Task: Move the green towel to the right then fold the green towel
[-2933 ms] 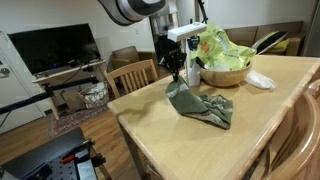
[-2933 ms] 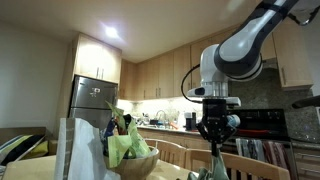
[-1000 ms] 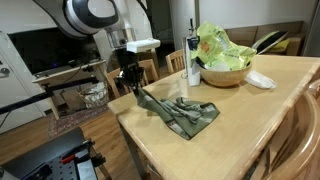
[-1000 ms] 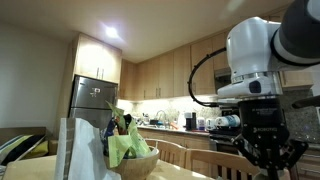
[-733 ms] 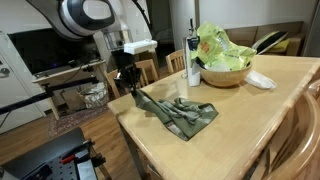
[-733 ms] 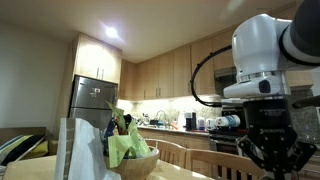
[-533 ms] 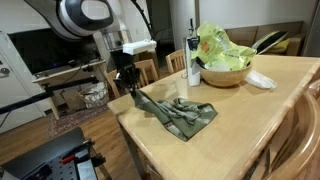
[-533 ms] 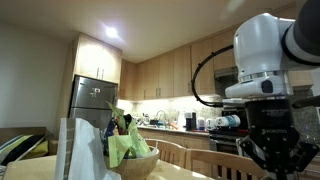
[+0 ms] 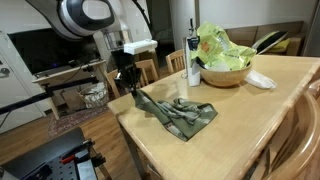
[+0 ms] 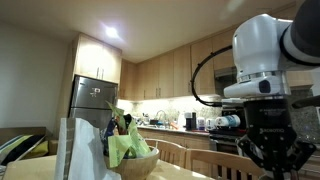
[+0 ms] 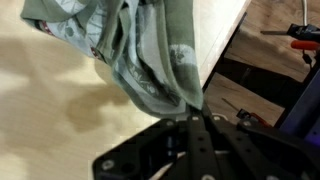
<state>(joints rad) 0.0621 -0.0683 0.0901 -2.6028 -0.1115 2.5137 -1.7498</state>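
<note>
Pale wooden table (image 9: 240, 115) holds one green towel (image 9: 180, 113), soft and rumpled, drawn out toward nine o'clock, where the single gripper (image 9: 130, 88) pinches its corner tight. One round wooden bowl (image 9: 224, 75) sits at one o'clock.

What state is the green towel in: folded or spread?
Not folded: the green towel lies stretched and rumpled on the table, one corner pinched up by the tool.
</note>
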